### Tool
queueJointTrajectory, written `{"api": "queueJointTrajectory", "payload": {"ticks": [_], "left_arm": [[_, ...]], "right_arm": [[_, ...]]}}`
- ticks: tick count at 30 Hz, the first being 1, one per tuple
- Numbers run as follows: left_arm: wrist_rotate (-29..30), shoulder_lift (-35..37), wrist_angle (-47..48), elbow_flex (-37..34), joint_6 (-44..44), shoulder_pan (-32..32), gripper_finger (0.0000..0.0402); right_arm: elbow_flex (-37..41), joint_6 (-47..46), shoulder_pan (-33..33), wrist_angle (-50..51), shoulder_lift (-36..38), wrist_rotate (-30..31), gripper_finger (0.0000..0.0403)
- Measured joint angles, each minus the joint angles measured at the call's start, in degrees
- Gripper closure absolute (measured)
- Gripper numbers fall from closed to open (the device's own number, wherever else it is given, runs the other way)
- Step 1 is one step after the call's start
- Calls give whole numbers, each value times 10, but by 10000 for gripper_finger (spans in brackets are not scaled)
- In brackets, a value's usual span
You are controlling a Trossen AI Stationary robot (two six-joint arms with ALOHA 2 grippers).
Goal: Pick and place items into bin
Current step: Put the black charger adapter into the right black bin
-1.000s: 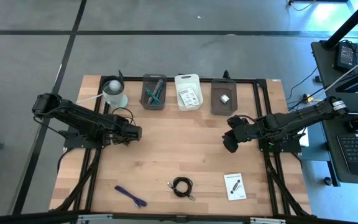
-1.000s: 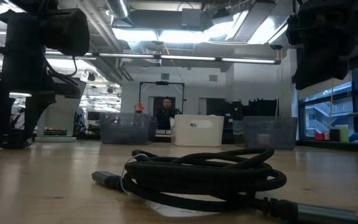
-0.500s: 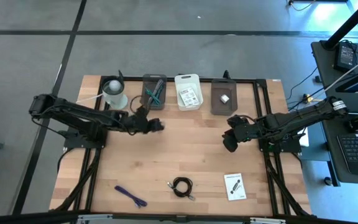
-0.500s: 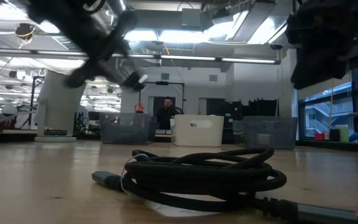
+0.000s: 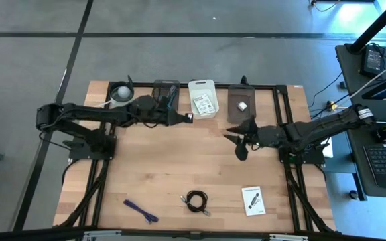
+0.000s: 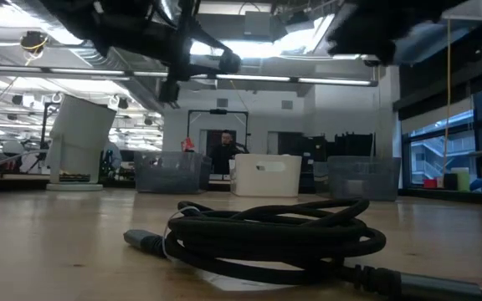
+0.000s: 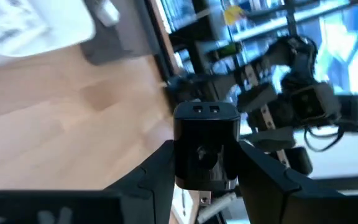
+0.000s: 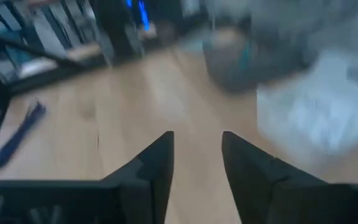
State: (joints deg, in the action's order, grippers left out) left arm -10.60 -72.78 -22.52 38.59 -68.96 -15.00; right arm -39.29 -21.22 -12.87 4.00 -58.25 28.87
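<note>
The left gripper (image 5: 181, 118) is clamping a small black block (image 7: 206, 145) between its fingers and hanging just at the front edge of the dark bin (image 5: 165, 99) holding teal tools (image 5: 167, 100), with the white bin (image 5: 202, 98) of printed cards just beside it toward 2 o'clock. The right gripper (image 5: 236, 142) is hovering over bare table (image 5: 179, 164) with its fingers spread and nothing between them, below the grey bin (image 5: 241, 104) containing a small whitish piece (image 5: 242, 106). From that gripper, the coiled black cable (image 5: 196, 200) is lying toward 7 o'clock, the white card (image 5: 252, 199) toward 5 o'clock, and the purple stick (image 5: 140, 211) farther off toward 8 o'clock.
</note>
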Motion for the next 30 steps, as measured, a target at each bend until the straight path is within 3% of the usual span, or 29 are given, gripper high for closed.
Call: {"api": "queueJointTrajectory", "payload": {"ticks": [4, 14, 22, 30], "left_arm": [[-75, -44, 0, 53, 31, -24, 263], [-252, -156, 0, 204, 87, -65, 263], [-281, -163, 1, 214, 87, -88, 263], [-296, -163, 0, 214, 75, -96, 263]], "right_arm": [[-12, 92, 29, -91, -42, 2, 211], [-109, 217, 68, -93, -127, 1, 95], [-130, 273, 86, -90, -130, 1, 28], [-130, 353, 100, -142, -164, -2, 12]]}}
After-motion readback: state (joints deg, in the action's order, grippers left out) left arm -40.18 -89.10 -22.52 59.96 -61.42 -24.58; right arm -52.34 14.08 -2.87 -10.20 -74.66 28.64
